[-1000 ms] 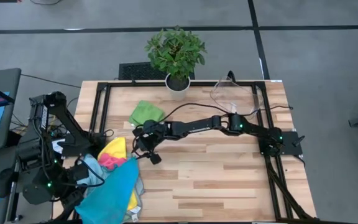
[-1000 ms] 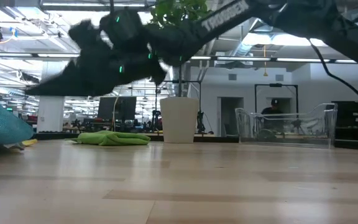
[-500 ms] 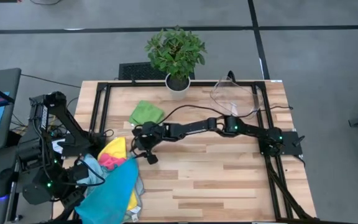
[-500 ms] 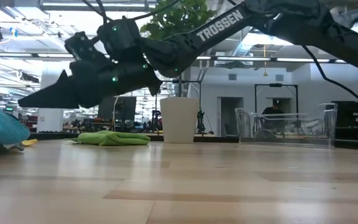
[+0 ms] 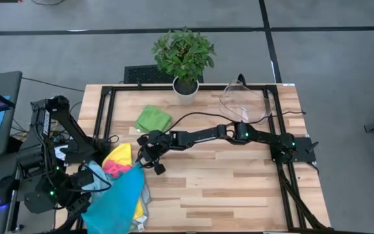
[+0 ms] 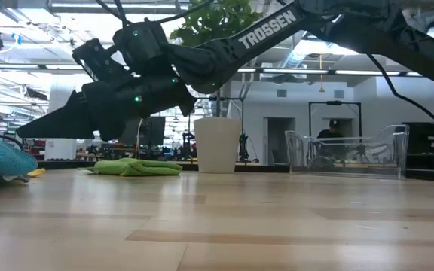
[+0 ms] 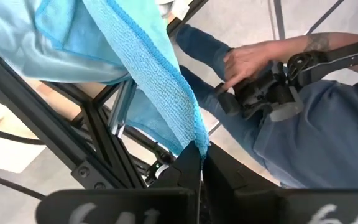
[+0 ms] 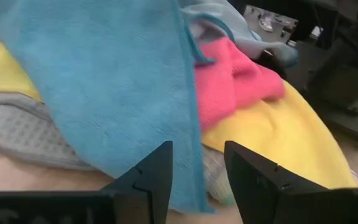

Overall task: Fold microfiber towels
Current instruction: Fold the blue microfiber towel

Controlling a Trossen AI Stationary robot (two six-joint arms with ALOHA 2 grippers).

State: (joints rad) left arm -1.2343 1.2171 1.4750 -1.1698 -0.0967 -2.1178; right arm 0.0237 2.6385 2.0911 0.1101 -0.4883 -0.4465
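A blue microfiber towel (image 5: 119,194) slants up from a pile of yellow (image 5: 122,155), pink (image 8: 229,81) and pale towels at the table's left to my left gripper (image 7: 199,163), which is shut on its corner off the near left corner. My right gripper (image 8: 197,177) is open, low over the table beside the pile. The blue towel's lower edge (image 8: 188,186) shows between its fingers. A folded green towel (image 5: 153,118) lies flat at the far left. My left gripper pinches one corner (image 7: 196,144) of the blue towel between its two fingertips (image 7: 188,167). The cloth runs from the held corner, lifted clear of the table, down to the pile, where its far end rests. My right gripper: whether its fingers touch the blue towel's edge I cannot tell.
A potted plant (image 5: 184,55) stands at the far edge, with a clear plastic bin (image 5: 242,97) to its right. A black frame (image 5: 102,104) rims the table. Bare wood (image 5: 226,188) lies near and right. A person's hand (image 7: 253,59) shows beyond the table.
My right gripper has sunk a little and edged toward the towel pile at the table's left.
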